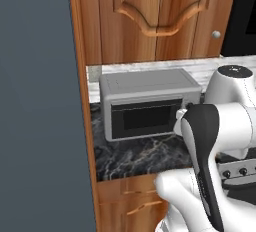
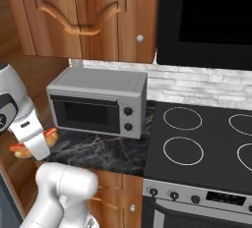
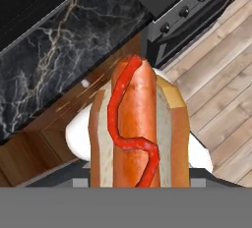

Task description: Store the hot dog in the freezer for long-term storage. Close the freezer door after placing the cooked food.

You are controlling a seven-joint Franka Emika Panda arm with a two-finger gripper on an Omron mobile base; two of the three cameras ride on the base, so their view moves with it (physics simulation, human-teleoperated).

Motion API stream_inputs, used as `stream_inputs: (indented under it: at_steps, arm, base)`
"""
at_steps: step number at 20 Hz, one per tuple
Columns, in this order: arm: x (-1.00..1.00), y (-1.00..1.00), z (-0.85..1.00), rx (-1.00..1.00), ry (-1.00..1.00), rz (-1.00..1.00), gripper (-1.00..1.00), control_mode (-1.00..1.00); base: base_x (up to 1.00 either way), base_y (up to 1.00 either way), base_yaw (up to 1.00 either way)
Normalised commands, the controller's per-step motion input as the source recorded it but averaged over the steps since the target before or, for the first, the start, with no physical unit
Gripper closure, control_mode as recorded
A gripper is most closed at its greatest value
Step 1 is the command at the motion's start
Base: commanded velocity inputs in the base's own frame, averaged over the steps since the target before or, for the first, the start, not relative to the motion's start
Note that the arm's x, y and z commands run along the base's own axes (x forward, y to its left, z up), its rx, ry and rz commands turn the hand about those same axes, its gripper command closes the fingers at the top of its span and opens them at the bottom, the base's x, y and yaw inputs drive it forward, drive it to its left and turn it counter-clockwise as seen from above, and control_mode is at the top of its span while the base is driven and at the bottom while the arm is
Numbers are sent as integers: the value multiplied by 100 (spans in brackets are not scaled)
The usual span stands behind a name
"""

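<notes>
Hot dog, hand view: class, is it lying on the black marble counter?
No. The hot dog is up close in the gripper, lifted clear of the counter, with wooden floor visible beyond it.

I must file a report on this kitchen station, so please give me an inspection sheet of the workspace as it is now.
Surface: dark marble counter, mostly bare.
Job's things: hot dog held in the gripper, off the counter's left end; dark slate freezer panel at left.
Clutter: grey microwave on the counter, door shut.
Grippers: shut on the hot dog.
Cables: nothing seen.
Surroundings: black stove at right, wooden cabinets above, wood floor.
</notes>
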Motion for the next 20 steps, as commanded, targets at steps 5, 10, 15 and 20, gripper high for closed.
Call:
stream_inputs:
  at_steps: [5, 10, 15, 20]
  arm:
    - [0, 0, 0, 0, 0, 0, 100, 100]
    - [0, 0, 0, 0, 0, 0, 100, 100]
    - [0, 0, 0, 0, 0, 0, 100, 100]
    - [0, 0, 0, 0, 0, 0, 100, 100]
  base:
    - [-48, 0, 0]
    - [-55, 0, 0]
    - [-49, 9, 1]
    - [-37, 19, 8]
